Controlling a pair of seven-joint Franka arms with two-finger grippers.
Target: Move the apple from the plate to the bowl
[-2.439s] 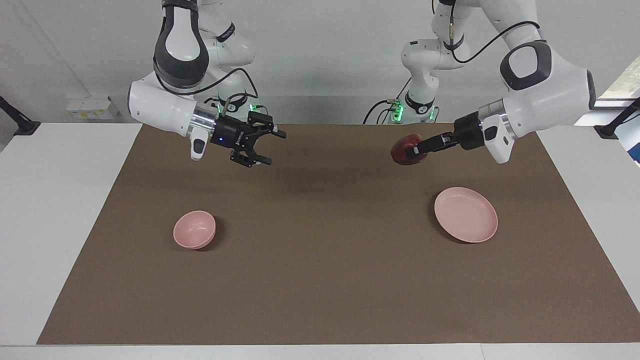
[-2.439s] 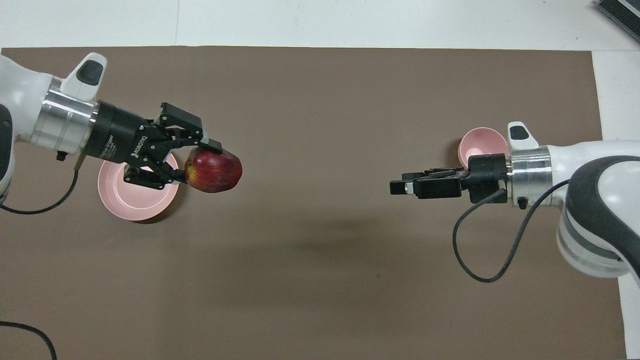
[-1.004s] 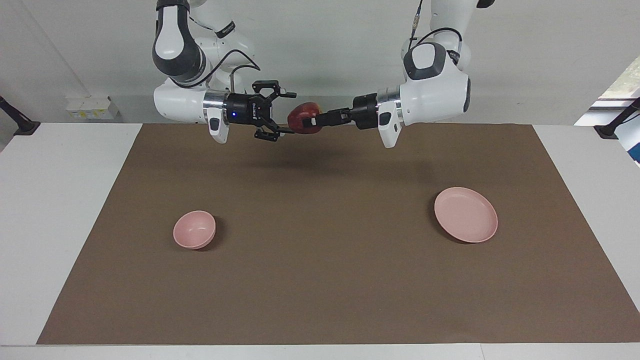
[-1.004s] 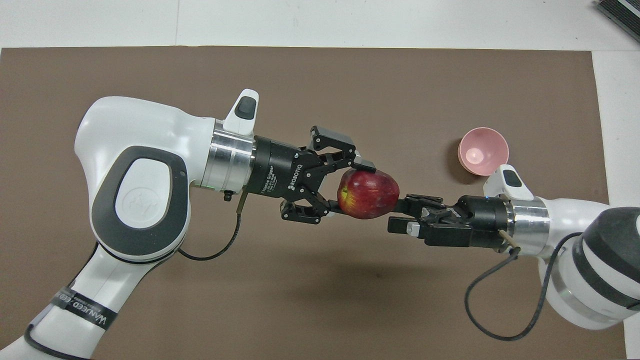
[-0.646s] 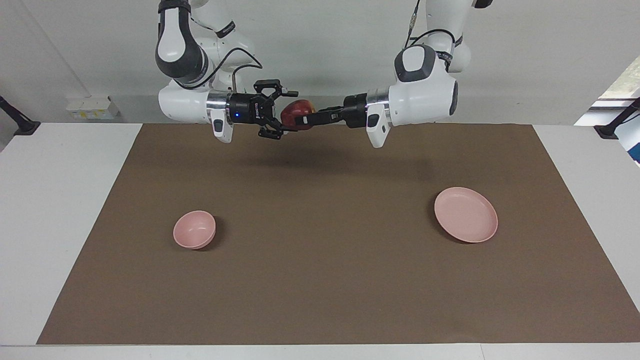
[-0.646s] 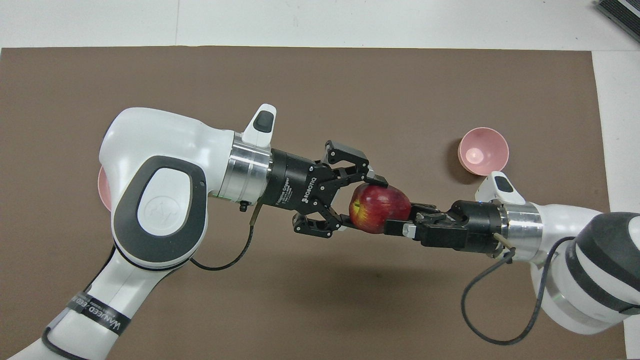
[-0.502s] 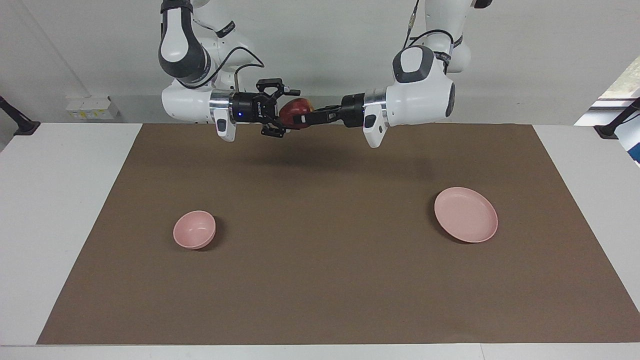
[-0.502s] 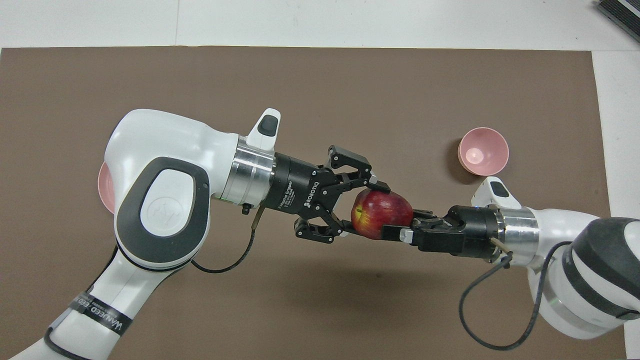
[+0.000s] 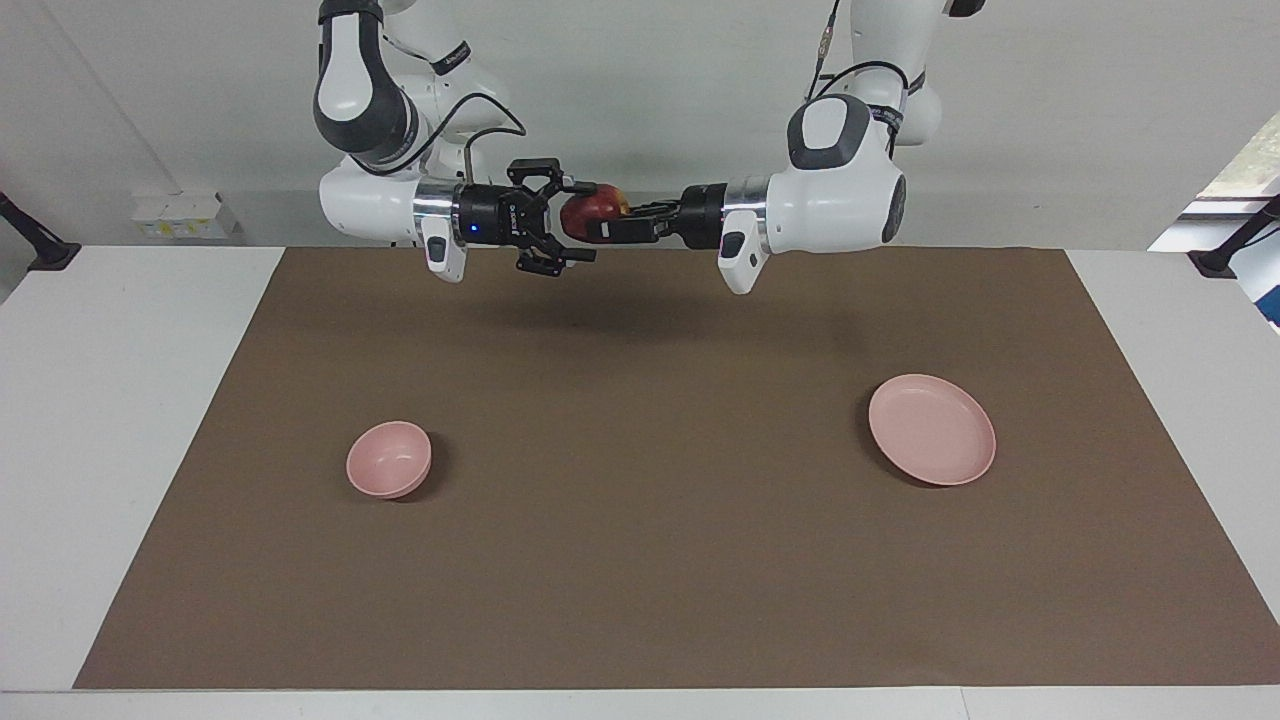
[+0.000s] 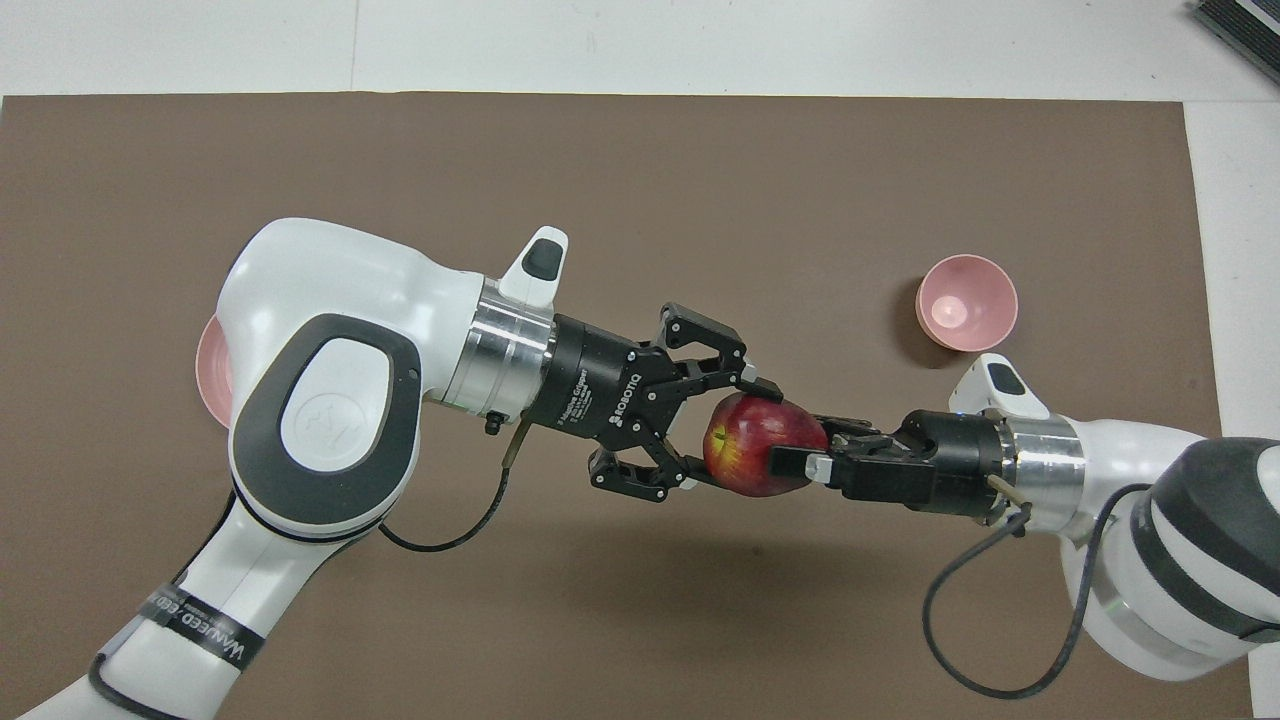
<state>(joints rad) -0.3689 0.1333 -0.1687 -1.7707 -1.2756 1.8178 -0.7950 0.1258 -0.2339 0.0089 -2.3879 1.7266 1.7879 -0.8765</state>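
Observation:
The dark red apple (image 9: 592,207) is held up in the air over the middle of the brown mat, at the robots' end of it. My left gripper (image 9: 603,228) is shut on it; in the overhead view its fingers (image 10: 762,385) clasp the apple (image 10: 755,440) from two sides. My right gripper (image 9: 588,222) is open, with one finger above and one below the apple; in the overhead view it (image 10: 792,462) shows edge-on over the apple. The pink plate (image 9: 932,430) lies bare toward the left arm's end, mostly hidden under the left arm in the overhead view (image 10: 208,375). The pink bowl (image 9: 388,458) (image 10: 966,302) stands toward the right arm's end.
The brown mat (image 9: 640,560) covers most of the white table (image 9: 120,420). Both arms stretch level toward each other and meet over the mat. A dark object (image 10: 1240,30) sits at the table's corner in the overhead view.
The left gripper carried the apple from over the plate to mid-table. The right gripper came in to meet it and now has its open fingers around the apple. Both hands have levelled out.

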